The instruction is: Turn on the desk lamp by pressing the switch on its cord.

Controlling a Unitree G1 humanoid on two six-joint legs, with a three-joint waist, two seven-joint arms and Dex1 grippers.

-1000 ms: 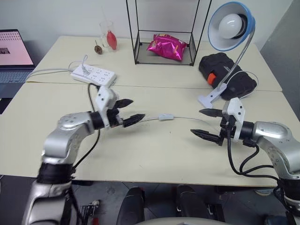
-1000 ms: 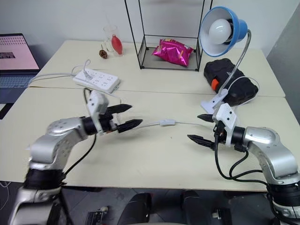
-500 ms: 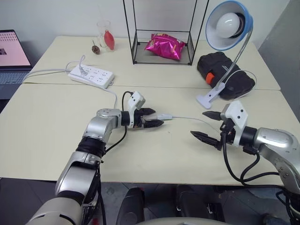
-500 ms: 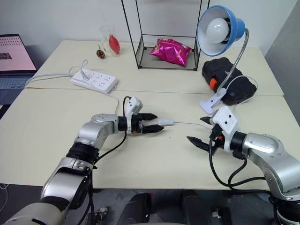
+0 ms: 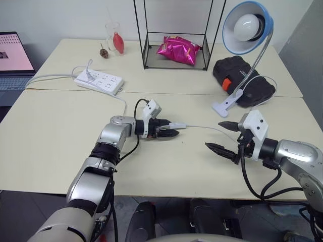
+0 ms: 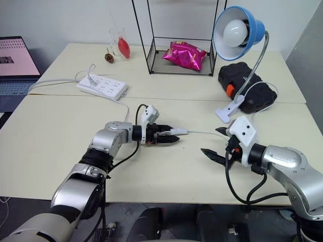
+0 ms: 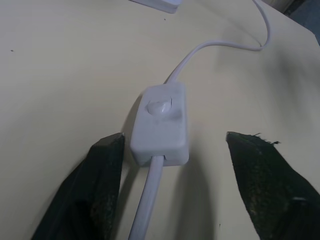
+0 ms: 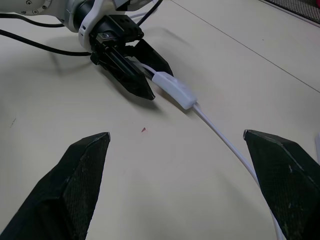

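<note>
Left gripper (image 5: 169, 130): I am reaching my left arm across the front table, and my two black fingers are standing partly open, one on each side of the near end of the switch (image 7: 161, 124); in my left wrist view one finger (image 7: 97, 187) is right at the switch's corner and the other (image 7: 267, 182) is sitting apart from it, so I am not gripping it

Switch: it is lying flat on the table (image 5: 60, 131) near the middle of the front half, with its small raised button facing up

Cord (image 5: 204, 128): the thin white wire is running out of both ends of the switch, one stretch passing back between my left fingers, the other curving off toward my right side

Right gripper (image 5: 223, 136): I am holding it low over the table well to the right of the switch, its fingers spread wide and gripping nothing; in my right wrist view they are framing the switch and my left gripper from a distance

Desk lamp (image 5: 248, 27): it is standing at the back right with its blue shade turned toward me, the round bulb (image 5: 248, 26) showing white, the silver gooseneck dropping to a white clip base beside a black case (image 5: 245, 80)

Other things: a white power strip (image 5: 99, 80) is lying at the back left, a laptop (image 5: 14, 53) is sitting at the far left edge, and a pink bag (image 5: 179, 50) is resting inside a black wire rack (image 5: 146, 30)
</note>
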